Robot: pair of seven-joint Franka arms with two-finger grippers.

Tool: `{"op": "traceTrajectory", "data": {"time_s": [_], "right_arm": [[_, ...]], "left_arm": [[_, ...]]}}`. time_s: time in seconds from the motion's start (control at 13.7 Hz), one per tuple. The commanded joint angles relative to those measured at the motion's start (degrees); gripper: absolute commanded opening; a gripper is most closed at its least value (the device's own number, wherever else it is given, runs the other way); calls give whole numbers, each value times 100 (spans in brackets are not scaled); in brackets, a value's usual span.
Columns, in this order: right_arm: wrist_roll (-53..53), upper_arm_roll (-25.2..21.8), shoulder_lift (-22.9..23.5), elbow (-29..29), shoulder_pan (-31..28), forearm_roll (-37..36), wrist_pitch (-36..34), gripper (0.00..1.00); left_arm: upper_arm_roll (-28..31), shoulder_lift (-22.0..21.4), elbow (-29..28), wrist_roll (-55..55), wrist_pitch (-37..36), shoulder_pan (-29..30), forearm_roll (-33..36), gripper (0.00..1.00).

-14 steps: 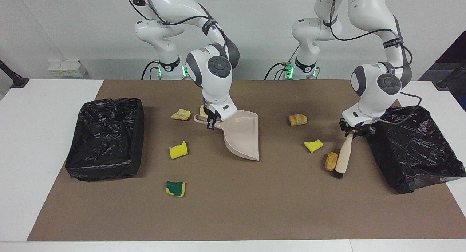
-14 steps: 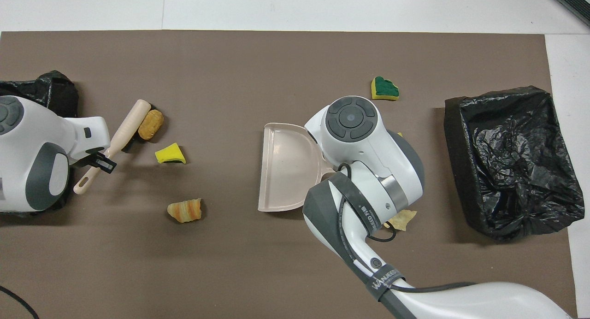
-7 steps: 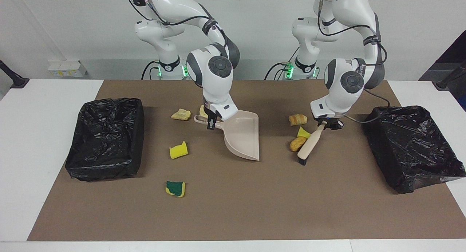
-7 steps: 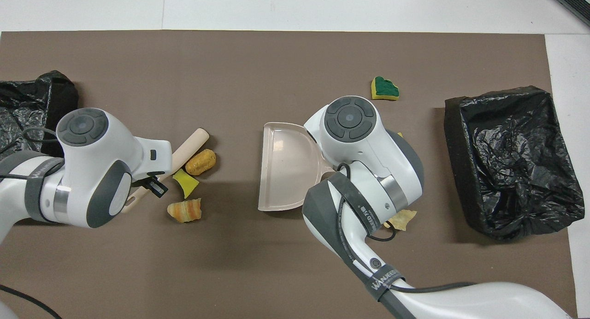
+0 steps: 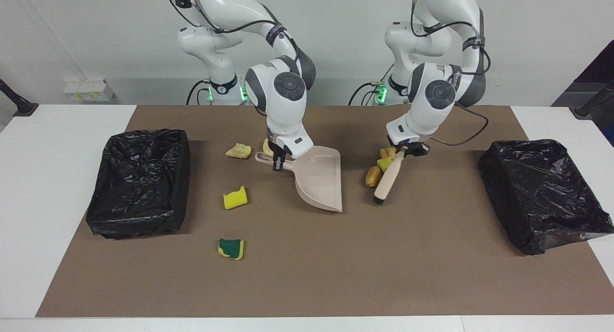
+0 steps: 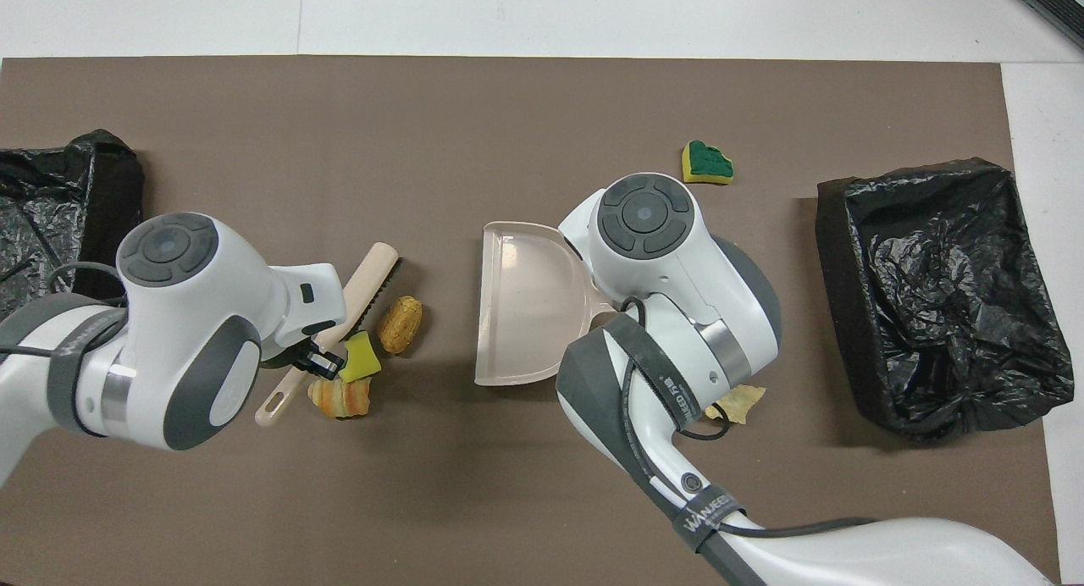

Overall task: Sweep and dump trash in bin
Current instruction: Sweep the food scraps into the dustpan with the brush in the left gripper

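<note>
My left gripper (image 5: pixel 407 151) has its fingers clamped on the brush (image 5: pixel 386 181) handle. The brush slants down from them, bristle end on the mat (image 5: pixel 307 274), farther from me than the grip. Three trash bits sit bunched against the brush on its dustpan side: brown lump (image 5: pixel 373 176) just off it, yellow wedge (image 5: pixel 384 164) just beside my fingers, pastry (image 5: pixel 386 152) right under them, partly hidden.

My right gripper (image 5: pixel 277 160) has its fingers closed on the dustpan (image 5: pixel 320 181) handle. The pan rests on the mat, open mouth toward the brush, a gap between pan and bunched trash.

On the other flank of my right fingers: a yellow scrap (image 5: pixel 266 146) touching the handle area, mostly hidden by the gripper; tan lump (image 5: pixel 238 151) near, toward the right arm's end; yellow sponge (image 5: pixel 235 198) farther out from me; green sponge (image 5: pixel 231 248) farthest from me, well apart.

Black bin (image 5: pixel 139 183) at the right arm's end of the table (image 5: pixel 48 178), well apart from my right fingers. Second bin (image 5: pixel 544 193) at the left arm's end, well apart from my left fingers. I can't see trash in either.
</note>
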Motion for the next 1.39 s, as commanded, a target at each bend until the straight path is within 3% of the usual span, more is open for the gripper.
{"op": "traceTrajectory", "data": {"time_s": [0.0,0.22,0.58,0.73,0.95,1.31], "right_arm": [[-286,37,30,60,-56,-121,26,0],[-366,37,39,25,-57,-94,44,0],[-673,37,197,42,-39,-200,246,0],[-682,37,249,42,-56,-191,368,0],[-674,46,276,16,-48,-147,369,0],[-612,46,267,34,-12,-129,317,0]], "left_arm": [[46,-581,-111,-1759,-479,3,-73,0],[46,-845,-434,-3163,-681,3,-73,0],[46,-1978,-2226,-4078,150,389,-73,0],[28,-1971,-2641,-4097,625,312,-65,0],[-7,-1936,-2721,-4246,899,180,-82,0],[-7,-1700,-2713,-4658,1592,-567,-1003,0]]}}
